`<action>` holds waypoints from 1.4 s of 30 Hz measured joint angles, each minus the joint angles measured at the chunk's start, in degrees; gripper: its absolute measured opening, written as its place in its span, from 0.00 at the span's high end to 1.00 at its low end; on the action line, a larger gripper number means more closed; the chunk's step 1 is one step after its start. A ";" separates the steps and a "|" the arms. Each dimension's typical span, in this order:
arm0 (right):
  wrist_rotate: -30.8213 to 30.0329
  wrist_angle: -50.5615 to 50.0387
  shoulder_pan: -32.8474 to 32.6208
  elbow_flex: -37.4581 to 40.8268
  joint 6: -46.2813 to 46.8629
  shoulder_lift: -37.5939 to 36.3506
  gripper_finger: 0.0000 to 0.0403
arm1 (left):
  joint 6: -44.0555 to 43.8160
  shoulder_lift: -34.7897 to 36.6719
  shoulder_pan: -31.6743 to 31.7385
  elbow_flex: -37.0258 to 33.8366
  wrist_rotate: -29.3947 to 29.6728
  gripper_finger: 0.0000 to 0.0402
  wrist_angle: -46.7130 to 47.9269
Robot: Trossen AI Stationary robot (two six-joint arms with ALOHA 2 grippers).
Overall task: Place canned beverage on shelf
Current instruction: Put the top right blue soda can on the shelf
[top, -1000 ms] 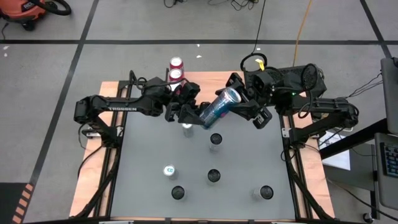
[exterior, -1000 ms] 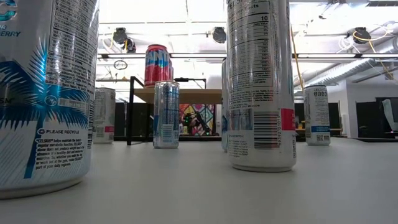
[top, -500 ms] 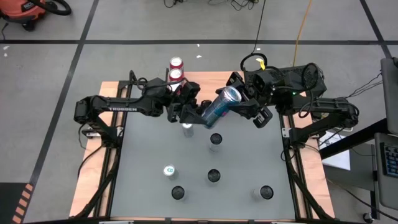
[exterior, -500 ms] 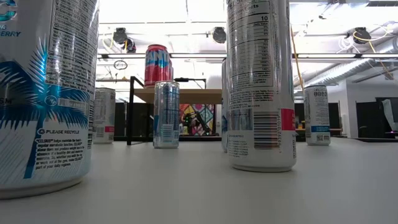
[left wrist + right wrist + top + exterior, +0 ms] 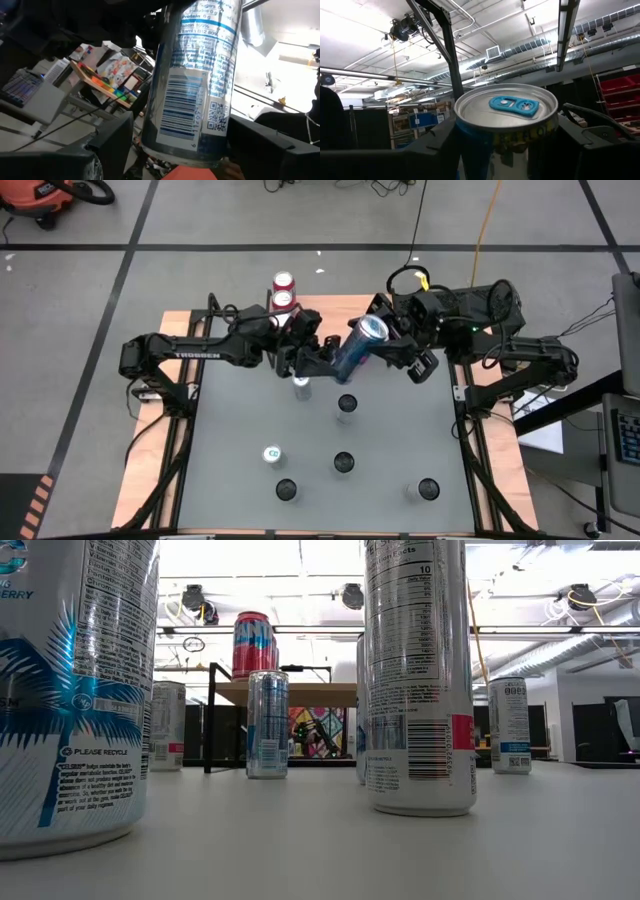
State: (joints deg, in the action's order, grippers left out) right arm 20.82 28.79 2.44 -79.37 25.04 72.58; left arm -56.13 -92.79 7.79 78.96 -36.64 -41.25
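While the right gripper (image 5: 392,348) clamps a tilted can (image 5: 356,347), the left gripper (image 5: 318,361) stands open beside it.

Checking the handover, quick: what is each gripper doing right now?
Left gripper: open around the blue can's base.
Right gripper: shut on the blue can near its top.

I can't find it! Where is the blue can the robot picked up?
In the high view, the blue can is tilted in the air near the table's far edge, between the left gripper and the right gripper, just in front of the shelf.
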 joint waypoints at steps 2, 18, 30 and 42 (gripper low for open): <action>0.00 -0.17 0.20 0.00 0.49 -0.02 0.51 | 0.09 0.00 0.07 0.00 0.24 0.25 -0.02; -1.71 -3.49 0.28 0.00 1.97 -0.09 0.51 | 5.62 1.13 1.40 0.02 -0.70 0.25 6.06; -3.45 -10.16 0.47 0.04 0.36 -1.92 0.51 | 14.97 6.95 2.63 0.02 3.90 0.25 21.21; -12.33 -13.18 0.92 0.04 -3.38 -1.92 0.51 | 20.23 11.74 4.24 0.04 6.98 0.25 29.05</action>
State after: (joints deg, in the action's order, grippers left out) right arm 8.49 15.61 3.36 -79.33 21.66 70.65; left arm -35.90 -81.05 12.03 79.00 -29.66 -12.20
